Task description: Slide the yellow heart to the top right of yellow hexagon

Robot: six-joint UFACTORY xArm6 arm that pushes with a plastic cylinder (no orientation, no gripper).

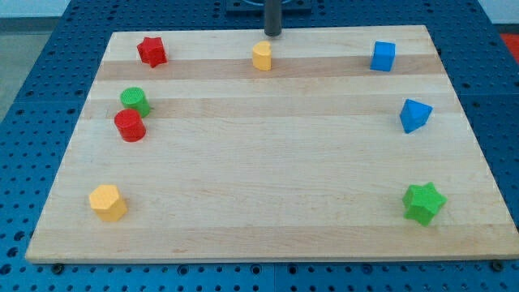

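Note:
The yellow heart (262, 56) stands near the top edge of the wooden board (268, 162), at the middle. The yellow hexagon (108, 203) lies far from it, near the view's bottom left corner of the board. My tip (272, 33) is at the board's top edge, just above and slightly right of the yellow heart, with a small gap between them.
A red star (152, 51) is at the top left. A green cylinder (135, 100) and a red cylinder (130, 126) sit close together at the left. A blue cube (383, 56) is top right, a blue wedge-shaped block (414, 115) at the right, a green star (424, 203) bottom right.

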